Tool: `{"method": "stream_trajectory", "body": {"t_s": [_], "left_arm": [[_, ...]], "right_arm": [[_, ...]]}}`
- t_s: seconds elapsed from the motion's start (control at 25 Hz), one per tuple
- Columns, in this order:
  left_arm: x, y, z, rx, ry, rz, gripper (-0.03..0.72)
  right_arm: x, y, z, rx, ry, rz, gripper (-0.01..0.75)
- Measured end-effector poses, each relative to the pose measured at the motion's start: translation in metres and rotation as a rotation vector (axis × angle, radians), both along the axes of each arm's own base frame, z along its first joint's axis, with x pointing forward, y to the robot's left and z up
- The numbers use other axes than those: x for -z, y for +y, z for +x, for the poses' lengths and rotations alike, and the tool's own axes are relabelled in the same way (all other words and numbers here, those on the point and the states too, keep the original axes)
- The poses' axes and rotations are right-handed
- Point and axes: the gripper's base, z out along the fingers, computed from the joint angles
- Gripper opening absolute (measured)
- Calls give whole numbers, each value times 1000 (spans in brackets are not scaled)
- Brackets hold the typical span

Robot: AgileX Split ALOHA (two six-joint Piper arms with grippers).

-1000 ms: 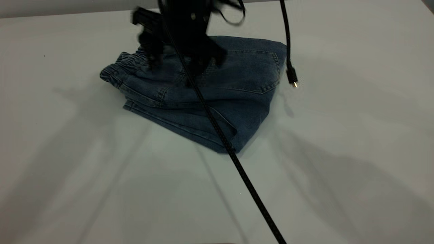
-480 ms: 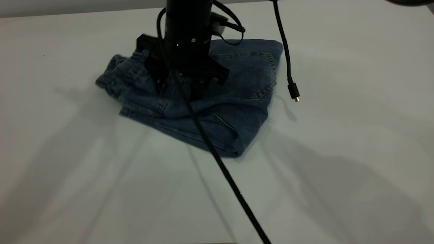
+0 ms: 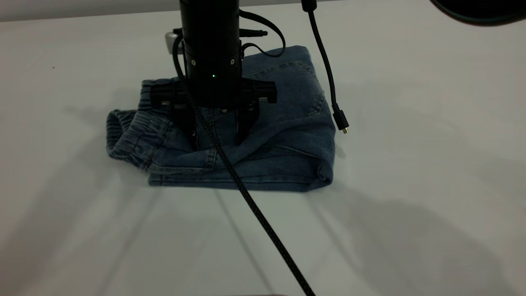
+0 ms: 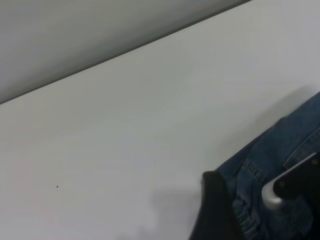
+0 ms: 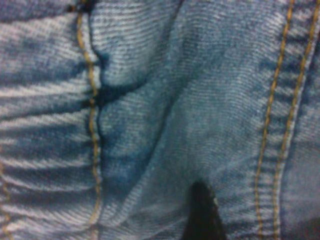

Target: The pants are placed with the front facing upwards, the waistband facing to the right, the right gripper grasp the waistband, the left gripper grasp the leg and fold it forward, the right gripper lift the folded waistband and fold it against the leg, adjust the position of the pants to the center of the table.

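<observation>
Pale grey surface (image 3: 411, 205) fills the exterior view, carrying folded short denim pants (image 3: 287, 135) a little left of the middle. At the bundle's left end the gathered elastic waistband (image 3: 131, 131) bulges outward, crinkled and slightly raised. Just right of it, a black arm comes straight down onto the bundle; this tool (image 3: 215, 131) stands with its two fingers spread apart, tips pressed into the denim on either side of a small raised ridge of cloth, clamping nothing. A braided black cable (image 3: 254, 209) runs from it toward the near edge. Further right, a back patch pocket (image 3: 296, 86) faces up, and a loose cable plug (image 3: 341, 122) hangs just beside the pants' right edge.

From the right wrist view, denim with tan stitching and waistband gathers fills the picture, one dark fingertip (image 5: 202, 212) touching the cloth.

From the left wrist view, the left tool (image 4: 215, 210) hangs above bare surface beside the pants; whether it is spread or closed cannot be told.
</observation>
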Motion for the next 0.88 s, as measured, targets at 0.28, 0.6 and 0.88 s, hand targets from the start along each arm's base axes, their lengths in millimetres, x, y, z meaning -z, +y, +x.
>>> {"method": "stream_trajectory", "body": {"t_s": [0.28,0.6,0.88], "left_arm": [[-11,2,-9,5,-18,-20,452],[-74,19,-73,46,-178,-42,452],[-111,42,-148,52,-227,-51,452]], "right_arm": [[-40,5,-7,-149,-59,19,451],[-227,-17,-27,-306,-392,201,451],[-383,-81,-87,-410,-727,325,451]]}}
